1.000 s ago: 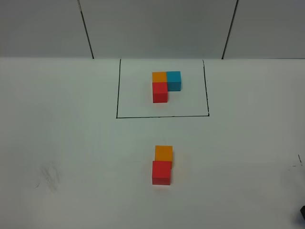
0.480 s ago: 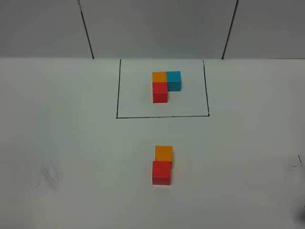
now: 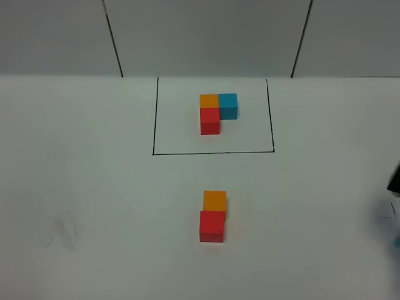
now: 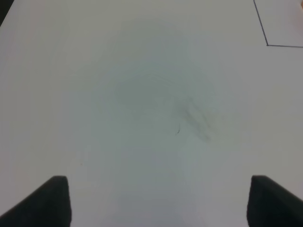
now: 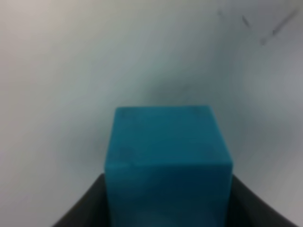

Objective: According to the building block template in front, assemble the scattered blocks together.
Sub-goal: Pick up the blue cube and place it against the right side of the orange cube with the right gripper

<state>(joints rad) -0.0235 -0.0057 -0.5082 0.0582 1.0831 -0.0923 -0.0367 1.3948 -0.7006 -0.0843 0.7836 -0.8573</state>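
The building block template [image 3: 212, 152] is a black-outlined square at the back holding an orange cube [image 3: 209, 100], a blue cube [image 3: 228, 105] and a red cube [image 3: 210, 120] in an L. Of the scattered blocks, the orange one [image 3: 215, 200] and the red one [image 3: 212, 225] sit touching in the table's middle, red nearer the front. My right gripper [image 5: 168, 210] is shut on the loose blue block [image 5: 168, 151] above bare table. It shows only as a dark blur [image 3: 395, 178] at the right edge of the high view. My left gripper [image 4: 163, 203] is open, empty, over bare table.
A corner of the black outline [image 4: 268, 45] shows in the left wrist view. Faint grey scuff marks [image 3: 62, 231] lie on the white table at the front left. Grey wall panels stand behind the table.
The dark shape of my right arm has moved up along the right edge of the high view, from the bottom corner. The red and orange blocks have not moved.
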